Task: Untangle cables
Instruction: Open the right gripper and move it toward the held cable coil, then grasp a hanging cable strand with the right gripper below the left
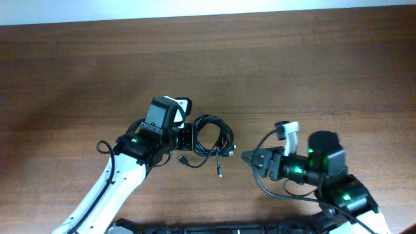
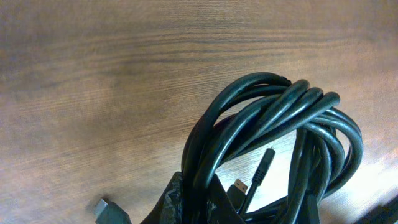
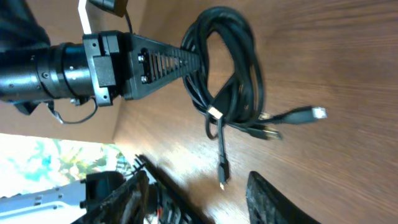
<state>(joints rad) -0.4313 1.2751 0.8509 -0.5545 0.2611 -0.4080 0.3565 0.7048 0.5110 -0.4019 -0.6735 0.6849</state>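
The cables (image 1: 214, 140) hang as one tangled black coil above the middle of the table, with plug ends trailing toward the front (image 1: 220, 171). My left gripper (image 1: 193, 136) is shut on the coil's left side; in the left wrist view its fingers (image 2: 177, 199) pinch several strands of the cables (image 2: 280, 118). My right gripper (image 1: 247, 157) sits just right of the coil, pointing at it. In the right wrist view the right gripper (image 3: 199, 205) stands open with nothing between its fingers, and a loose plug (image 3: 222, 174) hangs just ahead of it.
A white tag (image 1: 289, 130) and a thicker black arm wire (image 1: 266, 140) loop beside the right arm. A loose black plug (image 2: 102, 210) hangs above the wood near the left fingers. Bare wooden tabletop (image 1: 97, 71) lies below the coil.
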